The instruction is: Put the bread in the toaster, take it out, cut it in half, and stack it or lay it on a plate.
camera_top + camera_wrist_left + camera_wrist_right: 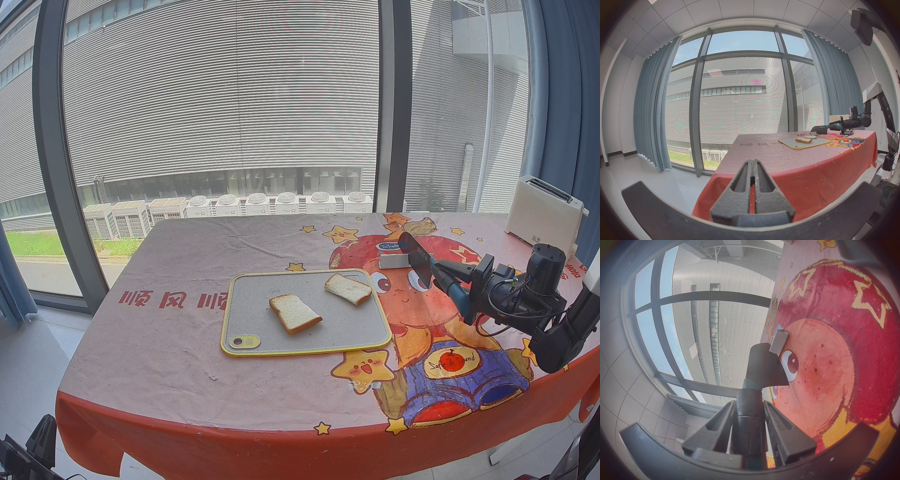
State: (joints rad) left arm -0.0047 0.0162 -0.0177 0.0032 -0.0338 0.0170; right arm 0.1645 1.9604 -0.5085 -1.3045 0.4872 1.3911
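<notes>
On my head view, the bread is in two pieces, both lying flat on the grey, yellow-rimmed cutting board [350, 328] in the middle of the table. The nearer piece [295, 312] sits around the centre of the board. The farther piece [348, 289] lies by the board's far right corner, and the two are near each other but apart. Each has a pale, off-white crumb with a thin golden-brown crust along its edges, and I see little browning on the faces.

The right gripper [467, 297] hangs over the printed tablecloth [187, 350], to the right of the board. Its fingers are clamped on the blue-green handle of a knife [417, 257]. The dark blade points toward the board's far right corner, raised off the cloth. In the right wrist view, the same gripper [750, 410] pinches the handle from both sides. The blade overlaps a small grey block [778, 341] lying on the cloth, and I cannot tell whether they touch.

The white toaster [544, 212] stands at the table's far right corner, well apart from the bread.

The left gripper [752, 170] sits low, off the table's near left corner, with its fingers pressed together on nothing.
</notes>
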